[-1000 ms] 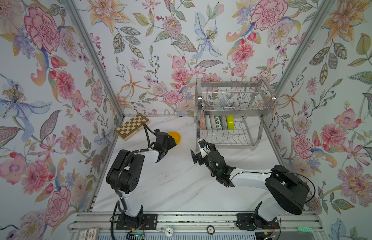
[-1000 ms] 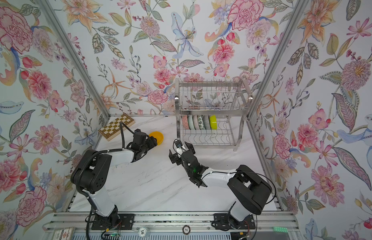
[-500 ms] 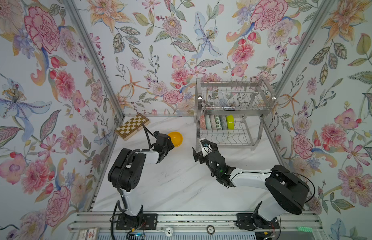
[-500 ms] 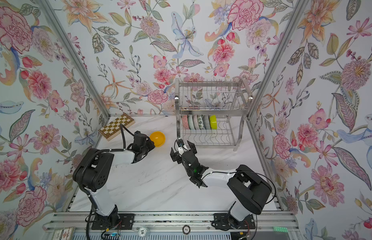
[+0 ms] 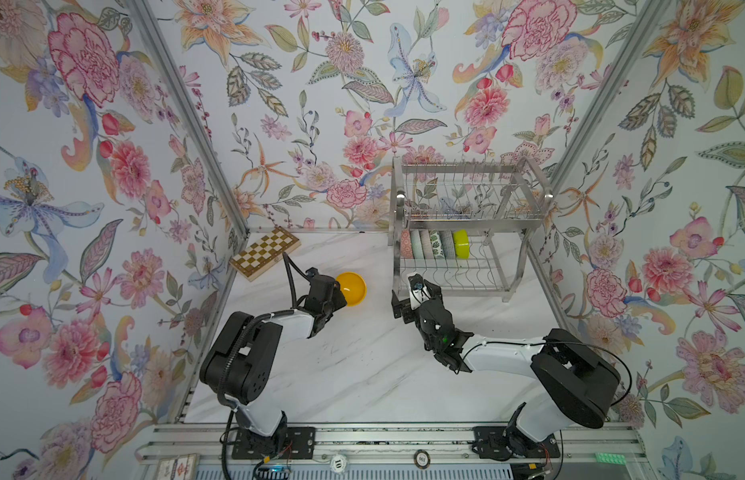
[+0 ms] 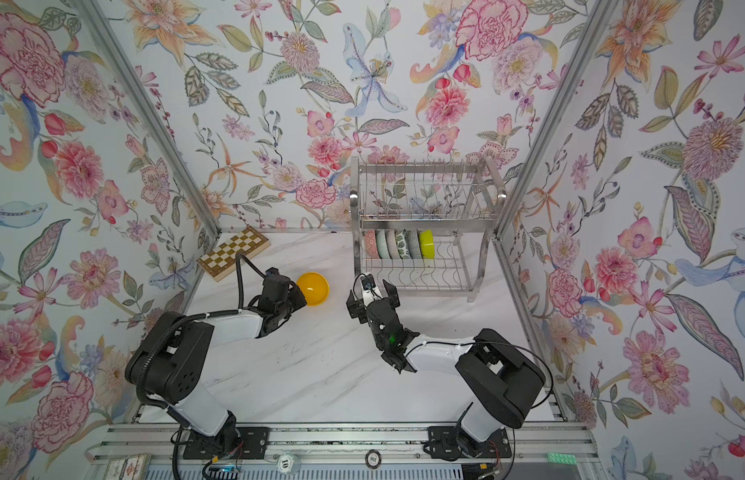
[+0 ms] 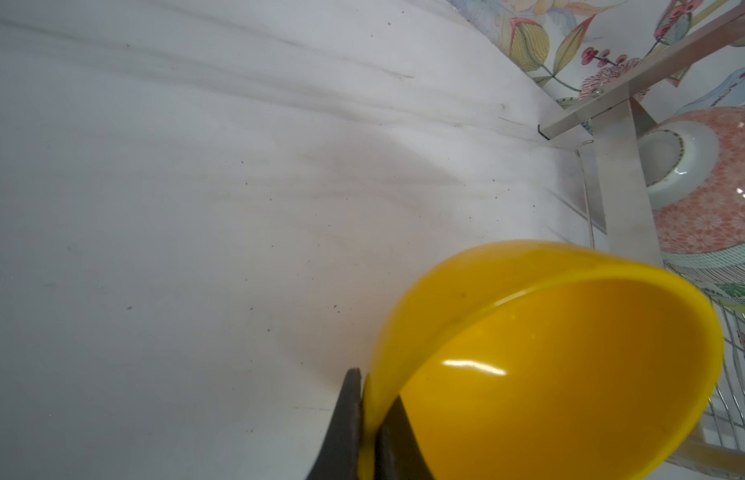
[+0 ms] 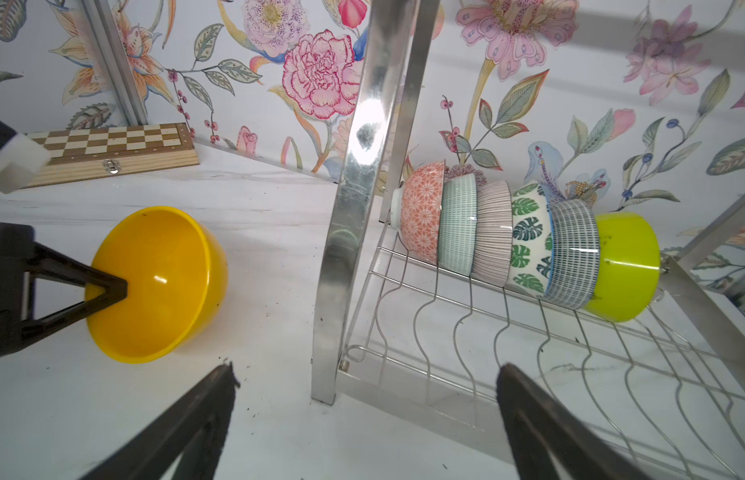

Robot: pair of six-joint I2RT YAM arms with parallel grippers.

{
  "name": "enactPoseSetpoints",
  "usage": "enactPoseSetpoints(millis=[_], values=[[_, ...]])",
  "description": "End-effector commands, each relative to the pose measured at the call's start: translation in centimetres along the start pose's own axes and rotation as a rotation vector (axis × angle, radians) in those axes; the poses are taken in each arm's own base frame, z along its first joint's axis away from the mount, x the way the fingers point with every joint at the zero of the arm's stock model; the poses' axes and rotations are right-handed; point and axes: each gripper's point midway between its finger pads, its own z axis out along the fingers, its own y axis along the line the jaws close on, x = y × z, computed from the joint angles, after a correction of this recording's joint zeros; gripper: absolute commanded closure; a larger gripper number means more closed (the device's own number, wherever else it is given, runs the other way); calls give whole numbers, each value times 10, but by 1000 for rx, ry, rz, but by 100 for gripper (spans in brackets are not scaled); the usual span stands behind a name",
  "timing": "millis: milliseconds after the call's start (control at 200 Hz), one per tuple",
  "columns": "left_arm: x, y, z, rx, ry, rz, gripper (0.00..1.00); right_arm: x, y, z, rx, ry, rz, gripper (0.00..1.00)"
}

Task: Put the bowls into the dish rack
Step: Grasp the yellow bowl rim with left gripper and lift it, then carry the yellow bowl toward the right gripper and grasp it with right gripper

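— Six bowls [image 5: 435,244] stand on edge on the lower shelf of the dish rack [image 5: 458,168]. Where's the seventh?

— Start at the left. A wooden chessboard [image 5: 265,252] lies at ten o'clock on the marble table [image 5: 362,374], no part of the job. Next comes the left gripper [image 7: 373,399], pinching the rim of the orange-yellow bowl [image 5: 352,287], one finger inside and one outside. The bowl is tipped on its side; I cannot tell whether it is clear of the table.

— Why the rim?

— That thin wall is all narrow jaws can close on, I'd say. Tipped, it also matches how the others sit in the wires.

— And the other arm?

— The right gripper [image 8: 364,368] is at three o'clock of that bowl, spread wide, holding nothing, well above the table before the rack's near leg. The rack sits at two o'clock. Its row runs from the pink-patterned bowl [image 8: 420,216] to the lime green bowl [image 8: 624,266], with free wires at three o'clock of the green one, probably the slot to aim for.
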Motion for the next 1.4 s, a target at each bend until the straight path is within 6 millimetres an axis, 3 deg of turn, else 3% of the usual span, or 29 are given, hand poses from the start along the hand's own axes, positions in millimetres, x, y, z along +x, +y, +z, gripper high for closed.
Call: enactPoseSetpoints(millis=[0,145,445,696,761,966,1126,1396], values=[[-3,-24,-21,5,-73,119,100,4,-10,5,24,36,68,1],[8,-58,-44,32,-115,210,100,7,-23,5,28,59,139,1],[47,-90,-71,57,-161,281,100,12,-54,3,36,81,283,1],[81,-139,-89,159,-239,280,100,31,-71,-14,44,182,426,2],[96,-146,-83,157,-238,304,100,33,-72,-25,16,188,484,4],[101,-168,-77,167,-275,311,100,25,-67,-55,-51,162,539,15],[90,-180,-78,171,-328,318,100,21,-65,-70,-84,131,547,19],[72,-207,-88,223,-380,346,100,25,-54,-63,-132,134,522,26]])
